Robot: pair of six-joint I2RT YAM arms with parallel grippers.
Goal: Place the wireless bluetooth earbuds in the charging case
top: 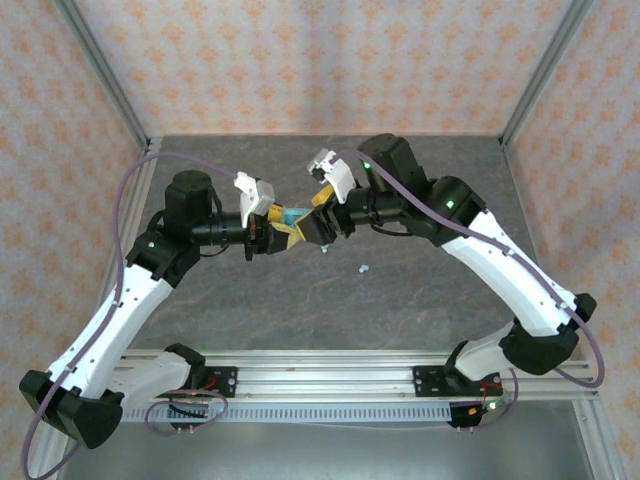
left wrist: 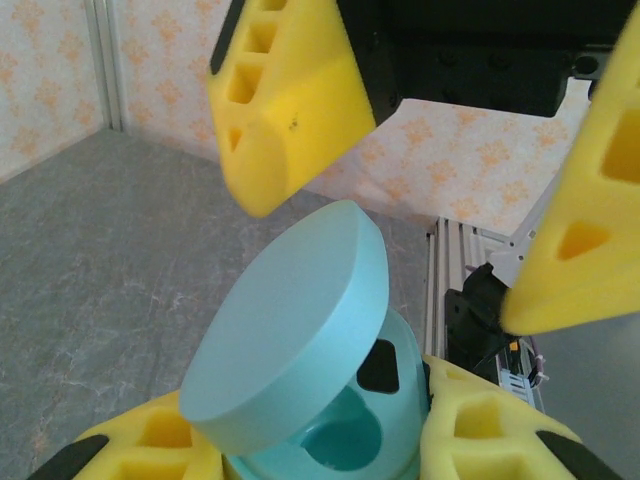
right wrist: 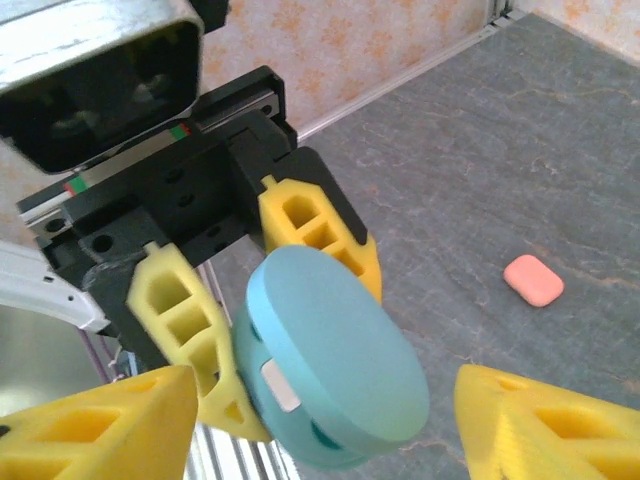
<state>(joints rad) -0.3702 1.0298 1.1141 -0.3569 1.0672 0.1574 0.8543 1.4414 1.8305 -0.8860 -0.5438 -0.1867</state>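
The light teal charging case (left wrist: 300, 330) is held above the table, with my left gripper (left wrist: 320, 445) shut on its base. Its lid (right wrist: 335, 340) stands partly open and tilted, and an empty well (left wrist: 345, 440) shows inside. My right gripper (right wrist: 320, 430) is open, with its yellow fingers (left wrist: 290, 100) spread on either side of the lid and not touching it. From above, the left gripper (top: 278, 232) and right gripper (top: 318, 228) meet over the middle of the table around the case (top: 290, 215). Two tiny pale teal earbuds (top: 363, 269) lie on the table to the right, below the right gripper.
A salmon-pink closed case (right wrist: 533, 280) lies on the grey table (top: 400, 300) beyond the right gripper. Patterned walls with metal posts (top: 110, 80) close in the back and sides. An aluminium rail (top: 320, 375) runs along the near edge.
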